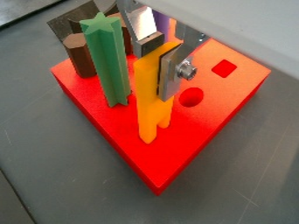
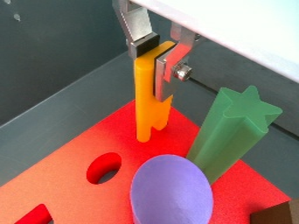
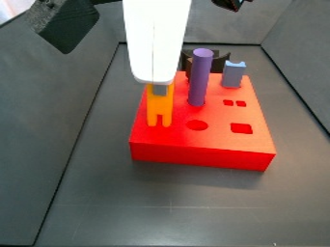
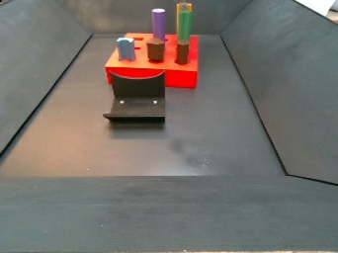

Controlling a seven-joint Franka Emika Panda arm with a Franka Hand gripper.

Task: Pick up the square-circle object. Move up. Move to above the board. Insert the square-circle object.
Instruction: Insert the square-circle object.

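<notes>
My gripper (image 1: 158, 63) is shut on the upper end of the square-circle object (image 1: 151, 109), a tall orange-yellow bar with two prongs at its lower end. Both wrist views show this grip (image 2: 156, 54). The bar (image 2: 149, 101) hangs upright over the board (image 1: 176, 153), a thick red block. In a side view the prongs (image 3: 157, 114) are over the board's (image 3: 206, 145) left part, next to the round hole (image 3: 198, 123). I cannot tell whether they touch the top. The white wrist (image 3: 157, 39) hides the fingers there.
A green star-topped peg (image 1: 107, 61), a purple cylinder (image 3: 200, 75), a brown piece (image 1: 79, 48) and a grey-blue piece (image 3: 233, 72) stand in the board. A square hole (image 3: 241, 126) lies beside the round one. The fixture (image 4: 136, 99) stands on the floor before the board (image 4: 179, 71).
</notes>
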